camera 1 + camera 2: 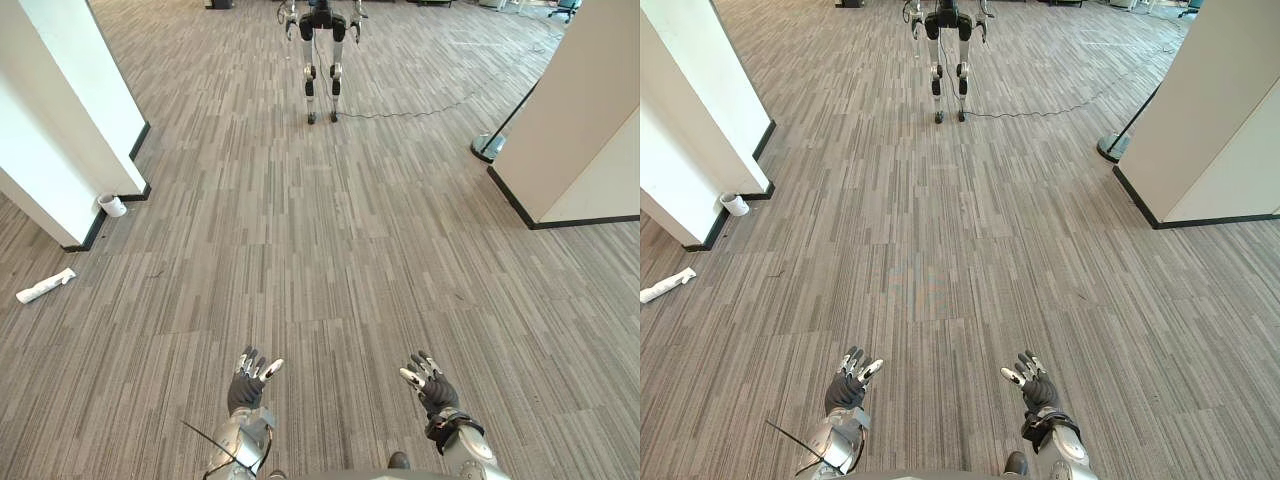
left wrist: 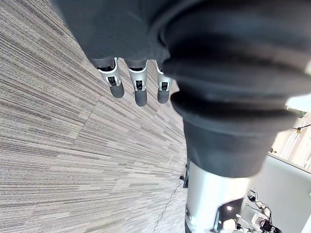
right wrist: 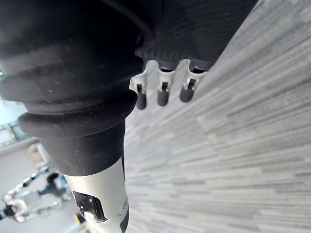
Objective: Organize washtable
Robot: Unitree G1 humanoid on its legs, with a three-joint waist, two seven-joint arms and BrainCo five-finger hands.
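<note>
Over the near stretch of grey striped carpet (image 1: 330,250), the left hand (image 1: 248,385) and right hand (image 1: 432,386) hover slack-fingered and empty, the washtable's place cannot be told, and the small white cup (image 1: 112,205) far left by the white pillar (image 1: 75,110) looks light, stiff, best grasped round its wall.

left hand (image 1: 247,385), right hand (image 1: 431,384), fingers relaxed, empty

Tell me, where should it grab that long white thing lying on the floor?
Probably round its middle, from above, closing across the narrow width: the long white thing lies flat on the floor, leaving its top, long sides and ends free.
</note>
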